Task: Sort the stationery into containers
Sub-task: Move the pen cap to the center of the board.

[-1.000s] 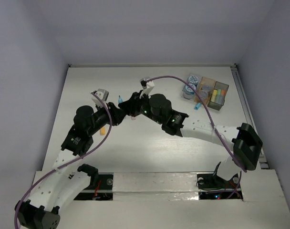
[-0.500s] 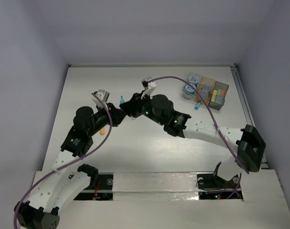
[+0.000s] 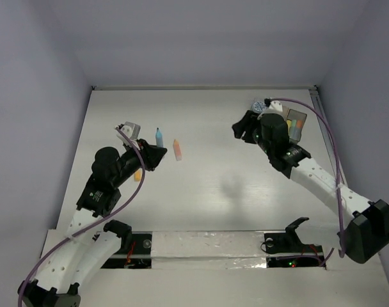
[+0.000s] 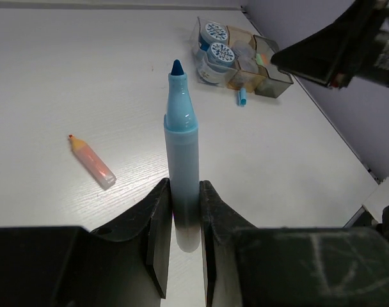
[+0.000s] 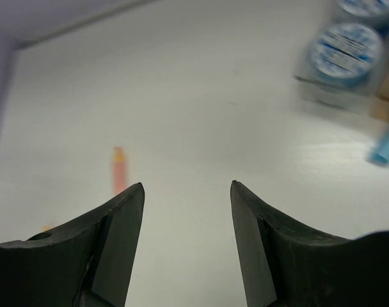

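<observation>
Carrying the blue marker to the containers needs steadiness — left gripper pinches its base, right gripper gapes empty.

left gripper clamping blue marker, orange marker beside

The white wood-grain table carries an orange marker lying alone left of its middle, and a small orange bit nearer the front edge. Near the far right corner an amber box and a smoky grey box stand side by side, with two blue-white patterned rolls just beside the amber one and a small blue piece lying close by.
</observation>
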You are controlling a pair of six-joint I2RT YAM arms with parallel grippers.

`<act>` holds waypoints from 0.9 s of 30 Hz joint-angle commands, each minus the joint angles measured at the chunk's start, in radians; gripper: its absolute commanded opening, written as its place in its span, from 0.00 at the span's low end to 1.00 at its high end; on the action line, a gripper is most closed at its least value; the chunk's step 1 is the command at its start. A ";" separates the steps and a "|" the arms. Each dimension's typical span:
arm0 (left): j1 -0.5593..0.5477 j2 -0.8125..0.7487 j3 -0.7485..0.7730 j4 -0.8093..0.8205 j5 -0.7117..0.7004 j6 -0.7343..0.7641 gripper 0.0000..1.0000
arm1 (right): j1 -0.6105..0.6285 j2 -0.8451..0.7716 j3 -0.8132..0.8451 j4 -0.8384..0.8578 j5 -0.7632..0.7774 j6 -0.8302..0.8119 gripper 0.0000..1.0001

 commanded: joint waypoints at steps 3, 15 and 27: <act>-0.043 -0.036 0.016 0.017 0.002 0.026 0.00 | -0.177 0.088 -0.054 -0.231 0.116 -0.031 0.66; -0.111 -0.064 0.023 -0.008 -0.039 0.045 0.00 | -0.421 0.383 0.009 -0.127 -0.001 -0.049 0.66; -0.120 -0.042 0.029 -0.008 -0.052 0.054 0.00 | -0.492 0.530 0.041 -0.041 -0.047 -0.019 0.58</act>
